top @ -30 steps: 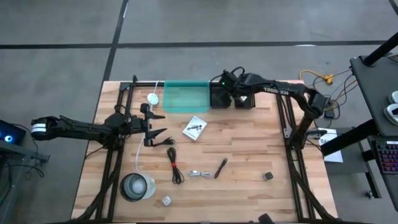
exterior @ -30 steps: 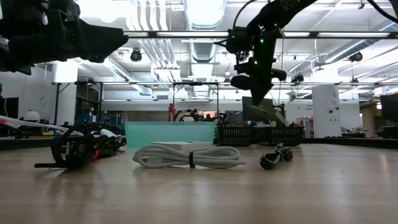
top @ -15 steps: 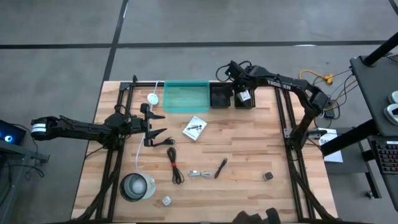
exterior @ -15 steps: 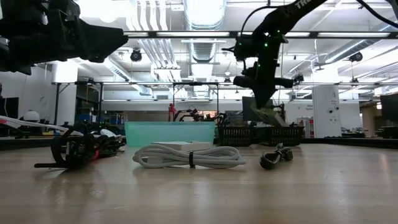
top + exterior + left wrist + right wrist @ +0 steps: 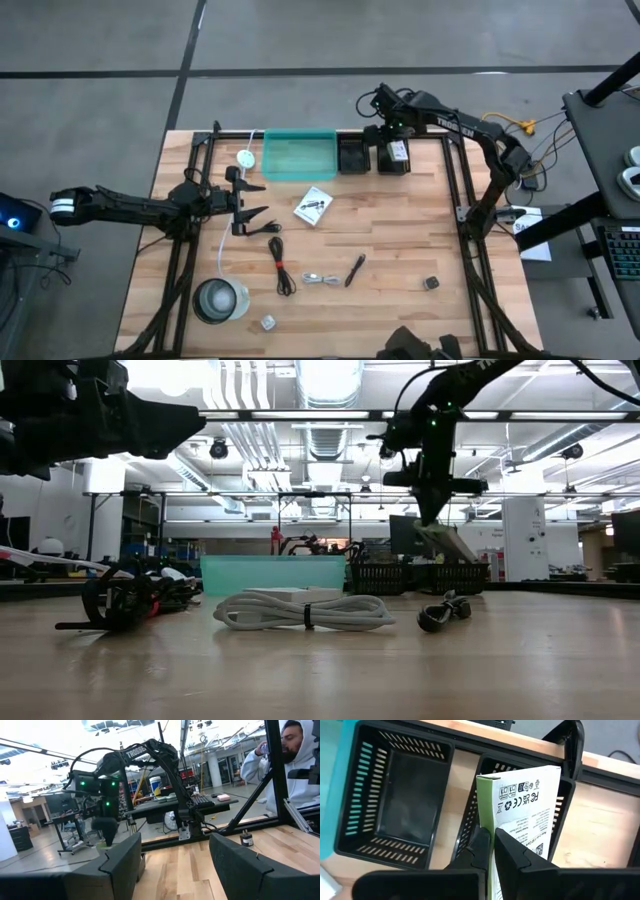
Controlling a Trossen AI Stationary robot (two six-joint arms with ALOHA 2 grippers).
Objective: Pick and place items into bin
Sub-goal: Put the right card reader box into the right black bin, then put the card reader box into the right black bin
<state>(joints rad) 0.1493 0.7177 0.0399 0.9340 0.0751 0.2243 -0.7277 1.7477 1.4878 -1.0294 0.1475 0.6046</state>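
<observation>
My right gripper [image 5: 392, 137] is at the table's far edge, shut on a white printed packet with a green side [image 5: 527, 807], over the right one of two black baskets [image 5: 564, 815]. In the low view the packet [image 5: 446, 544] hangs tilted under the gripper [image 5: 432, 512]. My left gripper [image 5: 252, 201] is open and empty at the table's left, beside the white cord. A white card [image 5: 314, 206], a black cable with a red tie [image 5: 281, 264], a silvery cable [image 5: 319, 279], a small bundled black cable [image 5: 355, 270], a dark cube [image 5: 430, 283] and a small clear piece [image 5: 268, 322] lie on the table. My right gripper pinches the packet between its two fingers [image 5: 481, 845] at the end nearest the wrist, along its green side [image 5: 485, 815]. The fingers come from above and point down. The packet is lifted clear and hangs tilted below them, over the right basket.
A teal bin [image 5: 299, 156] stands at the far edge, left of the other black basket [image 5: 353, 156]. A round clear container [image 5: 220, 299] stands near left. A long white cord with a round disc [image 5: 245, 158] runs down the left side. A person shows beyond the table [image 5: 295, 765].
My right gripper has carried the packet a little toward the table's right edge and has turned, from over the gap between the two baskets to over the right basket. The packet stays lifted and tilted.
</observation>
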